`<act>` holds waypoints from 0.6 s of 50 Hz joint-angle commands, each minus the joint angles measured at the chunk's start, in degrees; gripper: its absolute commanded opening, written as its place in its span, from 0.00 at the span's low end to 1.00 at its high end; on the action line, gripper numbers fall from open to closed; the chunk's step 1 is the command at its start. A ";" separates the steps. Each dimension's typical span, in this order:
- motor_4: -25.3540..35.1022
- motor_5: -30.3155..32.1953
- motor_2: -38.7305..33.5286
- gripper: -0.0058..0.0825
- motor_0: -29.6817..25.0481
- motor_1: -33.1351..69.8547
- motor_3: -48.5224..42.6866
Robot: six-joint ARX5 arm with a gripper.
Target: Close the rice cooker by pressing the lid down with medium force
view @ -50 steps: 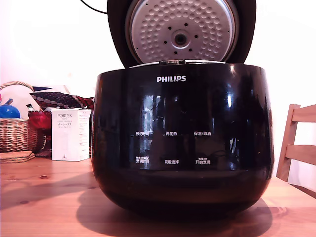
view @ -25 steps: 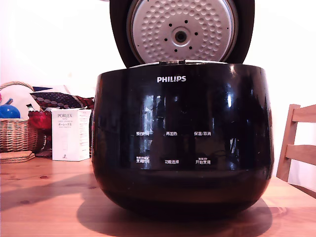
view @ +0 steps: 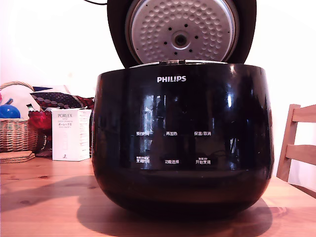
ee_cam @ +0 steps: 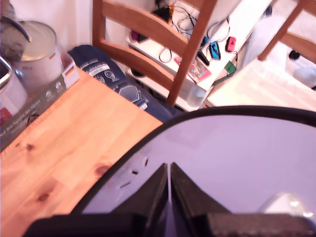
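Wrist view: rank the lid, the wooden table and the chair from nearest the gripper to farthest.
1. The lid, right at the gripper, whose jaws are together.
2. The wooden table, beside and below the lid.
3. The chair, beyond the table's edge.

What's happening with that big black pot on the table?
It is a rice cooker on a wooden table, and its lid stands open, the dimpled metal underside facing the exterior view. A robot arm is working to shut it: in the wrist view its pincer, fingers together, is against the lid's glossy outer top. The lid is not yet down. A white box and a basket sit behind.
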 commanded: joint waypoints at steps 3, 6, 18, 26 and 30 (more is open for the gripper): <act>-0.11 -0.61 -4.87 0.04 -0.35 -3.63 2.05; -0.11 -1.38 -7.41 0.04 -0.35 -5.22 3.52; -0.11 -3.17 -16.65 0.04 -0.39 -11.02 7.91; -0.13 -4.94 -21.51 0.04 -0.85 -13.60 10.54; -0.17 -5.86 -24.11 0.04 -1.25 -15.08 12.68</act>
